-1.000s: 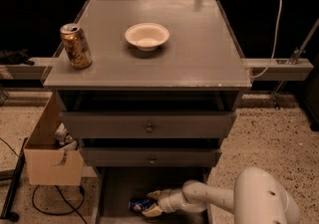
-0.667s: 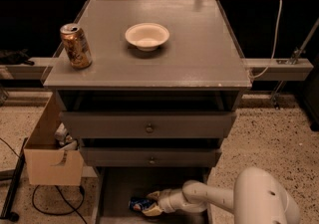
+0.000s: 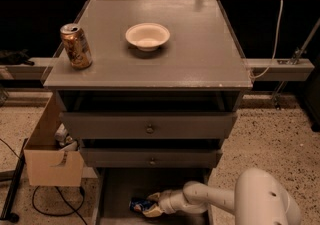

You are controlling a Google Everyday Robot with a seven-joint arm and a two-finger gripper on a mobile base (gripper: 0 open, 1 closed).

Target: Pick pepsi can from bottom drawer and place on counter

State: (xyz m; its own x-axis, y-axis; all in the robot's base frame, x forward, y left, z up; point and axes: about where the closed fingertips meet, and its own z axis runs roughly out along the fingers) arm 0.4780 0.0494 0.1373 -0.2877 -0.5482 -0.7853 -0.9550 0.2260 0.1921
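the broad flat grey counter (image 3: 200, 64) and the open shallow grey bottom drawer (image 3: 116, 194) are staying unchanged. the pale gripper (image 3: 154, 205) is still reaching inside, touching the small blue pepsi can (image 3: 138, 205) lying there; whether it is grasping, i cannot tell.

Pincer (image 3: 154, 205) low in bottom drawer (image 3: 118, 189), at pepsi can (image 3: 137, 204); counter (image 3: 200, 54) holds bowl (image 3: 147, 35), gold can (image 3: 76, 45).
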